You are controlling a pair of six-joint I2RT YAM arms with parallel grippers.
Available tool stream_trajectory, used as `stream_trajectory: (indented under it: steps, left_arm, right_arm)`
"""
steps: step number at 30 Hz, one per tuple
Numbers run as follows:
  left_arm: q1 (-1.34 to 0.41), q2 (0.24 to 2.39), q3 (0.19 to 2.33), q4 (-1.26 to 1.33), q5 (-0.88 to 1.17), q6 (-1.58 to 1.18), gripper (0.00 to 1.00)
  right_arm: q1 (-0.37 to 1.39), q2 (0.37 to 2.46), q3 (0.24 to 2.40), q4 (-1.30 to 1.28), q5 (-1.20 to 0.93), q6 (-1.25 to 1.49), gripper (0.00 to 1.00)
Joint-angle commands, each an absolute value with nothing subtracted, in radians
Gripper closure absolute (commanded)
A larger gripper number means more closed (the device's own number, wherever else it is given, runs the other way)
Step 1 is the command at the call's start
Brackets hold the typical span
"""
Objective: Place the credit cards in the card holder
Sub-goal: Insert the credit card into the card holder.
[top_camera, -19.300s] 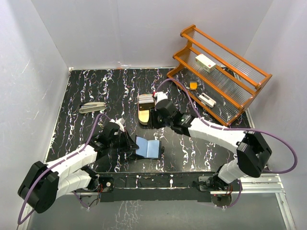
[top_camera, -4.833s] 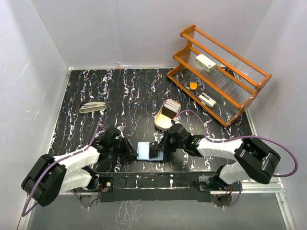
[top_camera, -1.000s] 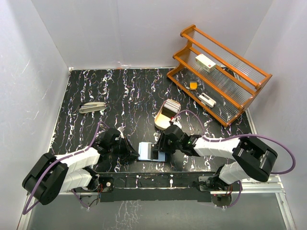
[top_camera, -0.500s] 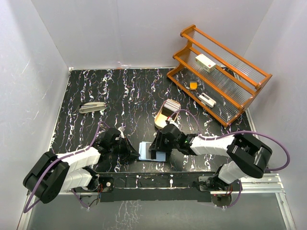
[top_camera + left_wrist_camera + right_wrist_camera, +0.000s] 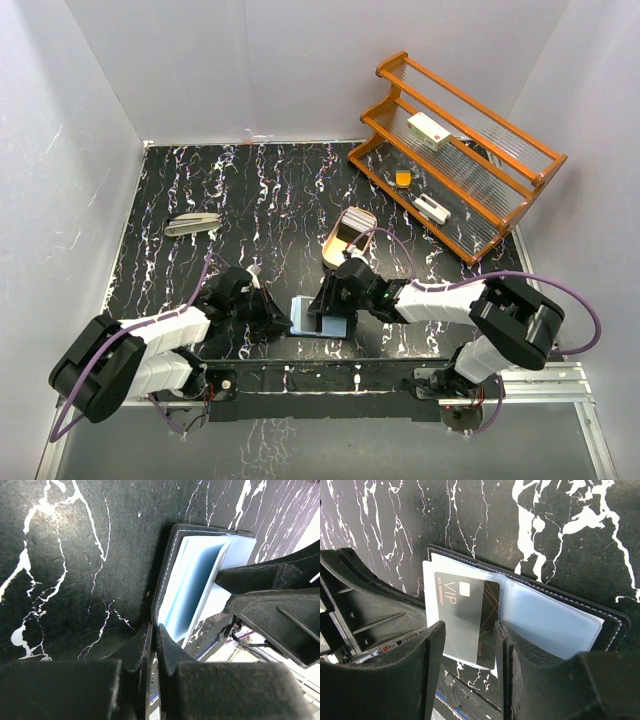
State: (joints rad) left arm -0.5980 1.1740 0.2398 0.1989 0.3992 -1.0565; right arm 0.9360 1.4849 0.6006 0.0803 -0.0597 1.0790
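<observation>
Seemingly, left gripper closed at card holder edge, right gripper part-open astride credit card, grip unclear.

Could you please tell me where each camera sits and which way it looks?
Top external: above and behind the bases, looking down at the table; the left arm and right arm show.
Left wrist: on the left arm, looking along its shut jaws pinching the holder's corner.
Right wrist: on the right arm, looking between its jaws at the card on the holder.
Shared: all three show the holder.
</observation>
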Motion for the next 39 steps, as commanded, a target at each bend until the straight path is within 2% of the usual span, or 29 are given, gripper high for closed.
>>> stream_trajectory:
  steps: [1, 7, 23, 31, 39]
  left_arm:
    - [-0.607, 1.179, 0.214, 0.161, 0.391, -1.049, 1.00]
    - [-0.607, 1.172, 0.213, 0.161, 0.390, -1.052, 1.00]
    - [-0.607, 1.170, 0.212, 0.160, 0.388, -1.056, 1.00]
    - [-0.609, 1.177, 0.214, 0.166, 0.391, -1.055, 1.00]
    - [-0.610, 1.176, 0.212, 0.166, 0.392, -1.057, 1.00]
  right_arm:
    - [0.945, 1.434, 0.640, 0.060, -0.040, 1.092, 0.57]
    - [0.948, 1.406, 0.620, 0.027, -0.012, 1.105, 0.57]
    - [0.985, 1.488, 0.676, 0.048, -0.021, 1.091, 0.57]
    - [0.986, 1.512, 0.695, 0.054, -0.027, 1.082, 0.68]
    - [0.989, 1.500, 0.691, 0.022, -0.001, 1.080, 0.75]
